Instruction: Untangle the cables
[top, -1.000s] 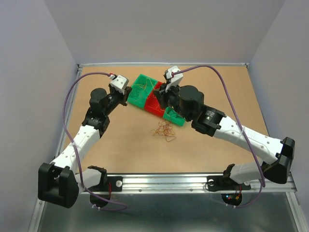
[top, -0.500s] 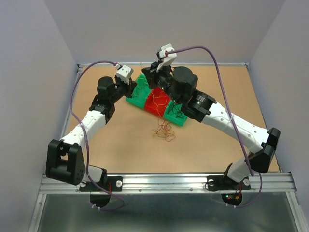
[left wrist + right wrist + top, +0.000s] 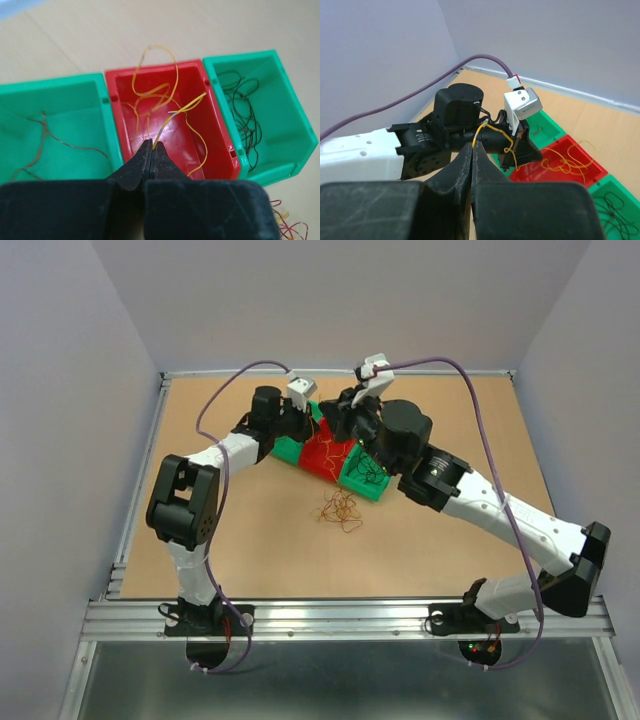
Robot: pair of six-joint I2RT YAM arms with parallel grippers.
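Item: my left pincer (image 3: 152, 146), clamped tight on one yellow strand (image 3: 187, 106) above the red bin (image 3: 215, 120). Item: my right pincer (image 3: 472, 145), closed tight, gripping a yellow strand too. Black strands (image 3: 245, 120) in green bin (image 3: 287, 100); mixed tangle (image 3: 340, 510) loose on desk (image 3: 250, 540).

Nothing readable can be made out here, tbh. No lettering, label, brand mark, number or sign is shown legibly in any of the three views.
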